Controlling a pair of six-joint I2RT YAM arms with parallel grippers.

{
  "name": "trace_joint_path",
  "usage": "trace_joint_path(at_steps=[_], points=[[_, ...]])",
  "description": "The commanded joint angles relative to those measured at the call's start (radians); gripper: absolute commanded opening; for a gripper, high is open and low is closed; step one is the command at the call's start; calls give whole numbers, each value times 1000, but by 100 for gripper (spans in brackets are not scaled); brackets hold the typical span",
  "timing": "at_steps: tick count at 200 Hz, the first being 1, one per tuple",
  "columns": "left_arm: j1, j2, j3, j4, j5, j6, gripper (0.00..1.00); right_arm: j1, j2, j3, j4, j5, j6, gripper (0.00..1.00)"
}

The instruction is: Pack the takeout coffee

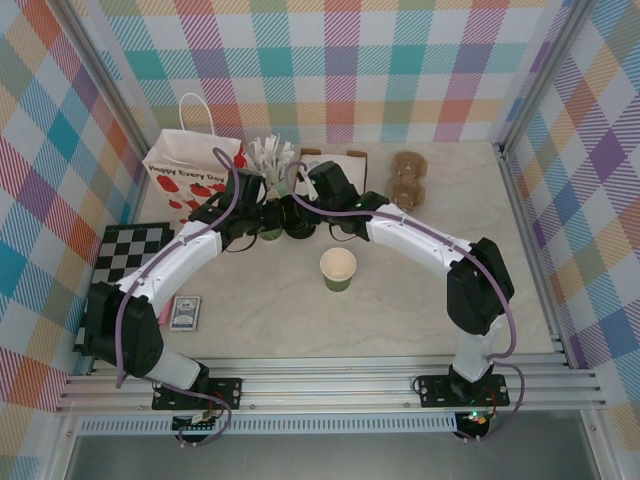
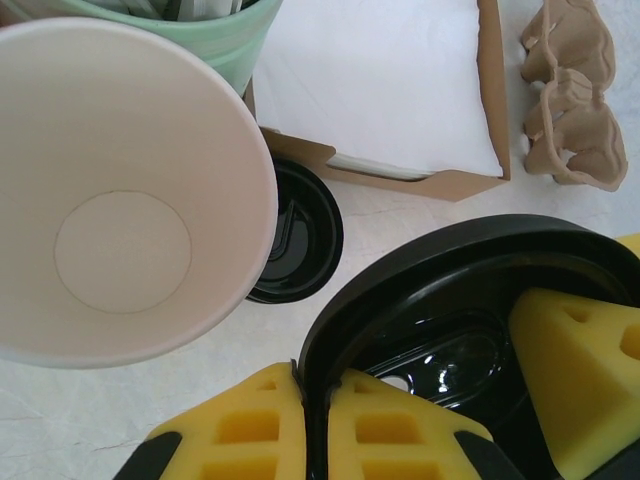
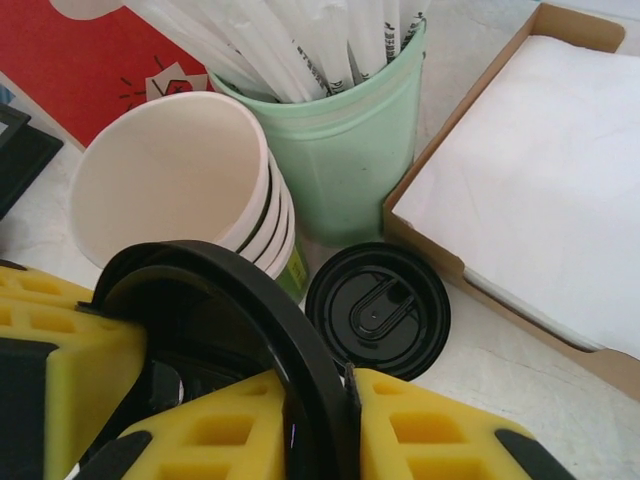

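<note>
The takeout coffee cup (image 1: 338, 268), green outside and cream inside, stands open-topped mid-table, in front of both arms and apart from them. Both grippers meet at the back of the table over one black plastic lid (image 2: 450, 270) (image 3: 230, 290). My left gripper (image 2: 312, 385) (image 1: 258, 222) is shut on the lid's rim. My right gripper (image 3: 350, 385) (image 1: 303, 213) is still part open around the rim on the opposite side. A second black lid (image 3: 378, 310) (image 2: 300, 230) lies flat on the table just beyond the held one.
A stack of cream cups (image 3: 170, 180) (image 2: 120, 190) and a pale-green cup of white packets (image 3: 340, 150) stand close behind. A cardboard tray of napkins (image 2: 470, 185), a pulp cup carrier (image 2: 575, 110), a strawberry-print bag (image 1: 190, 170), a checkerboard (image 1: 135, 252) and a card pack (image 1: 184, 312) surround them.
</note>
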Motion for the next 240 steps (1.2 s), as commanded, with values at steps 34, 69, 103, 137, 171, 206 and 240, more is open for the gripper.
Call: trace_joint_path(at_steps=[34, 69, 103, 137, 171, 206, 240], points=[[-11, -70, 8, 50, 8, -7, 0, -7, -33, -5, -31, -64, 27, 23], [-11, -61, 43, 21, 15, -16, 0, -9, -70, -55, 12, -54, -10, 11], [-11, -77, 60, 30, 101, -20, 3, -12, -84, -60, 50, -62, -142, 6], [-10, -126, 54, 22, 145, -7, 13, -15, -102, -58, 121, -24, -424, 0], [-9, -197, 21, 49, 233, 47, 43, -46, -122, -18, 133, -11, -597, 0], [18, -306, -49, 107, 235, 37, 70, -78, -150, 9, 135, -9, -724, 0], [87, -389, -97, 168, 244, -61, 100, -89, -263, -160, 428, -90, -1010, 0]])
